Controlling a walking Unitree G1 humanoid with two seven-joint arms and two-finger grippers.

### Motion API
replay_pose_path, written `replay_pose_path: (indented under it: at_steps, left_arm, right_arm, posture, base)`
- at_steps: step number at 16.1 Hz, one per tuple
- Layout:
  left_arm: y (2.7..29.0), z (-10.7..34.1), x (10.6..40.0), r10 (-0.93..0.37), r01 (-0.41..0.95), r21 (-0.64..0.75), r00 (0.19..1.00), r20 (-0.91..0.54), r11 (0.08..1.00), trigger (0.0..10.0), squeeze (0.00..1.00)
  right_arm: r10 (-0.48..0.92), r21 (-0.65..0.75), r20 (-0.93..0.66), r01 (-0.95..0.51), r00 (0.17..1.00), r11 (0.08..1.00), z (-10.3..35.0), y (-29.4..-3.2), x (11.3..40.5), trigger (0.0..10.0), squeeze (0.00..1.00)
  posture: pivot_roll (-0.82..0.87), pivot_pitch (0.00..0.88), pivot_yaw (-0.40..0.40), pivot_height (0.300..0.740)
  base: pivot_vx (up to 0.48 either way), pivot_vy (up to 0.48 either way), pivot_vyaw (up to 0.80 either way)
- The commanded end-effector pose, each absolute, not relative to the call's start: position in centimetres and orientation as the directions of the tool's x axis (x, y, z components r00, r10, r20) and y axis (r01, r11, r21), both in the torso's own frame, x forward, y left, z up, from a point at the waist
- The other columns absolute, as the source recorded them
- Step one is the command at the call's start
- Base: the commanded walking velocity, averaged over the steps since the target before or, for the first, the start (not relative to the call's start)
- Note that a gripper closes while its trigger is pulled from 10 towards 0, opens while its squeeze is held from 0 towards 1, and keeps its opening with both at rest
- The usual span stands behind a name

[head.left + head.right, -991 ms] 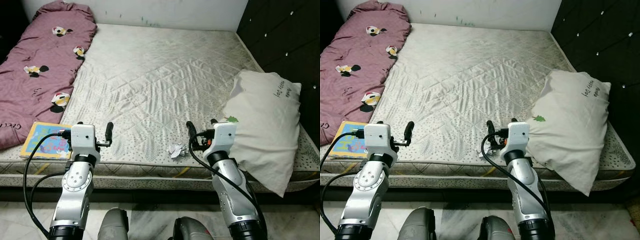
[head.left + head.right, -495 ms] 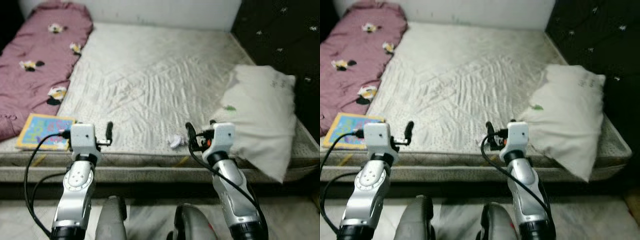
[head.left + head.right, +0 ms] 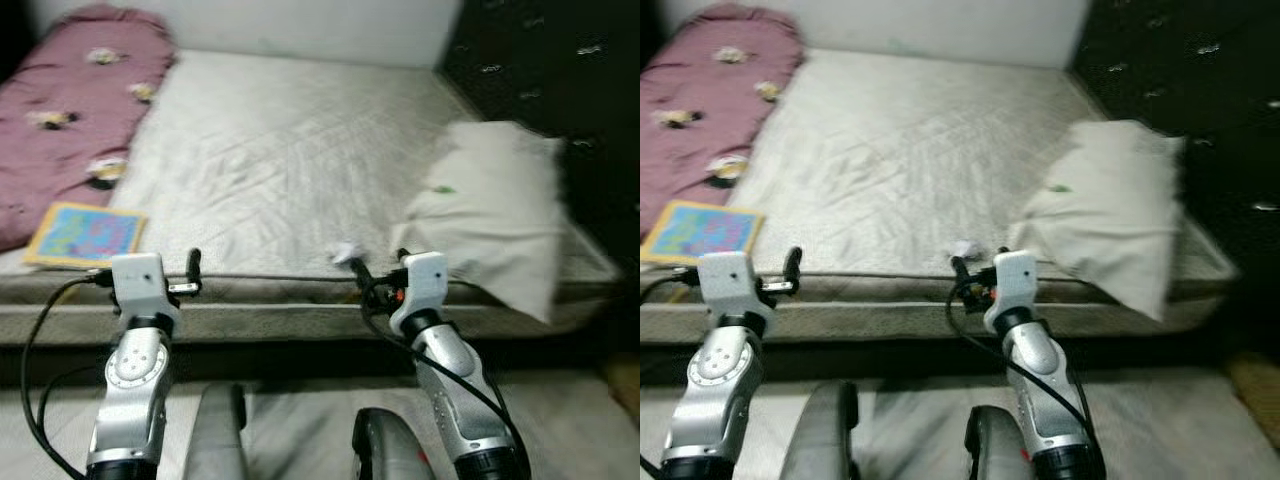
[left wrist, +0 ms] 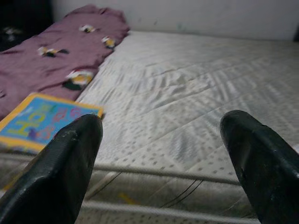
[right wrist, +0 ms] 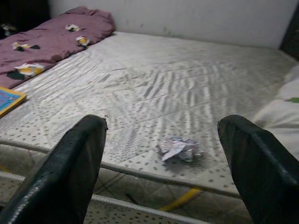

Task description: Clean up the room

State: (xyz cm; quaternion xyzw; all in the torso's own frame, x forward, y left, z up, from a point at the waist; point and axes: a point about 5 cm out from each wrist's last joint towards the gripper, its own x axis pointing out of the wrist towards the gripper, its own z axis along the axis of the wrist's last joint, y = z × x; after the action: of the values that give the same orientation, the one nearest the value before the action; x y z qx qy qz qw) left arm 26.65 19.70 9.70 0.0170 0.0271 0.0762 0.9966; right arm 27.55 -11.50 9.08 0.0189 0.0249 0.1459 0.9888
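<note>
A crumpled white paper (image 5: 180, 148) lies on the bare mattress (image 3: 280, 160) near its front edge. My right gripper (image 5: 161, 122) hangs open and empty just in front of that edge, facing the paper (image 3: 346, 254). A colourful children's book (image 4: 42, 122) rests at the front left of the mattress beside a purple cartoon-print blanket (image 3: 70, 110). My left gripper (image 4: 161, 123) is open and empty, held before the mattress edge to the right of the book (image 3: 85, 234). A white pillow (image 3: 490, 225) lies at the right side.
A dark padded headboard (image 3: 540, 70) rises on the right and a white wall (image 3: 300, 25) stands behind the bed. The mattress side (image 3: 280, 320) faces me at gripper height. My legs (image 3: 220, 430) stand over pale floor tiles (image 3: 300, 440).
The whole picture has shifted and blurred, so the camera has moved; both grippers now sit in front of the mattress edge. They stay open and empty.
</note>
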Motion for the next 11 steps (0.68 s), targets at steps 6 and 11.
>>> replay_pose_path:
  at_steps: [6,11]
  left_arm:
    - [19.3,10.1,26.6,0.15,-0.149,0.018,0.988,-0.049,0.989,10.0,0.0]
    - [19.4,10.0,26.5,0.155,-0.154,0.025,0.986,-0.057,0.988,10.0,0.0]
  right_arm:
    - [0.423,-0.027,-0.003,-0.423,0.906,0.906,10.2,-10.2,27.3,10.0,0.0]
    - [0.371,-0.073,-0.014,-0.371,0.929,0.926,10.4,-11.0,27.9,10.0,0.0]
  posture:
    - [0.0,0.0,-0.095,0.611]
    - [0.0,0.0,-0.1,0.611]
  base:
    - [0.296,0.0,0.0]
    - [0.312,0.0,0.0]
